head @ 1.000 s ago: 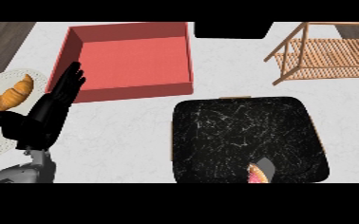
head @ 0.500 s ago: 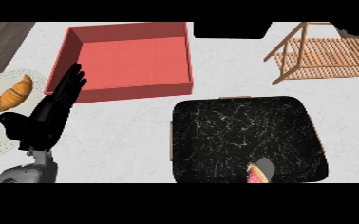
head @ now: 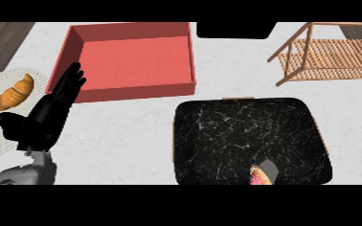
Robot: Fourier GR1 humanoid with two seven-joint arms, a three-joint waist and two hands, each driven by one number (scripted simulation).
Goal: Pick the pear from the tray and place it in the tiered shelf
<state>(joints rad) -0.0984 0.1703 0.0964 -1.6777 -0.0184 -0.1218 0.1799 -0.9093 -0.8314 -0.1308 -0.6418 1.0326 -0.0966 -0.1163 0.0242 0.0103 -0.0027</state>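
Observation:
The pear (head: pixel 259 176), reddish orange, lies at the near edge of the black marbled tray (head: pixel 240 129), cut off by the view's lower border. A small grey piece (head: pixel 268 167) rests against the pear's top right; it lies still on the tray, and my right hand is out of view. The wooden tiered shelf (head: pixel 322 60) stands at the far right, well away from the pear. At the left edge my left hand (head: pixel 50 115) rests open, fingers up, holding nothing.
A red open box (head: pixel 134 57) sits at the back left, just beyond my left hand. A croissant (head: pixel 17 92) lies on a white plate (head: pixel 41 76) at the far left. A black object (head: pixel 235 30) stands at the back centre.

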